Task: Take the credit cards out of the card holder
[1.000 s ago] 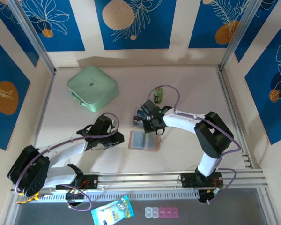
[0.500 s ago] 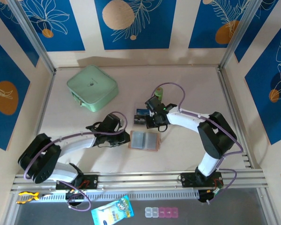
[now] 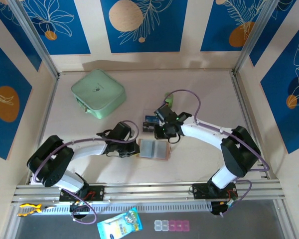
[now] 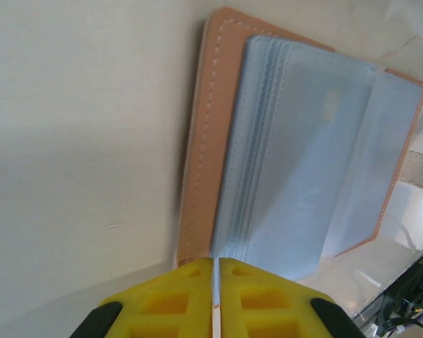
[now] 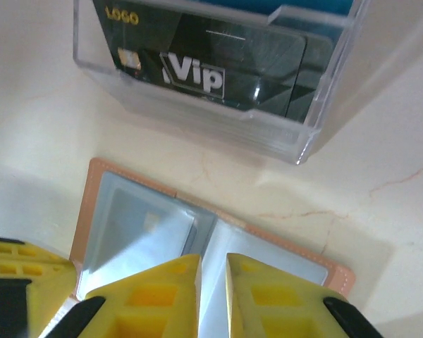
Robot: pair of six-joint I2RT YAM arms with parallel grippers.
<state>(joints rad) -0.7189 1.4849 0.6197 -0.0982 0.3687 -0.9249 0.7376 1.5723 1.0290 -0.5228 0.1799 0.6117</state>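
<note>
The tan-pink card holder (image 3: 153, 149) lies open on the table, grey sleeves up. A pale grey card (image 5: 137, 232) shows inside its left sleeve. My left gripper (image 3: 131, 147) is shut, tips (image 4: 216, 262) at the holder's (image 4: 204, 176) left edge where cover meets sleeves; I cannot tell whether it pinches a sleeve. My right gripper (image 3: 162, 131) hovers over the holder's middle fold (image 5: 213, 239), fingers a narrow gap apart, nothing between them. A dark "Vip" card (image 5: 197, 67) and a blue card (image 5: 282, 5) stand in the transparent box (image 3: 150, 123).
A mint-green square case (image 3: 98, 93) sits at the back left. A small green bottle (image 3: 168, 97) stands behind the right arm. The transparent box (image 5: 296, 134) is just beyond the holder's far edge. Raised frame rails border the table.
My left gripper has slid right across the table up to the holder's left edge. My right gripper has risen slightly; its elbow swung right.
</note>
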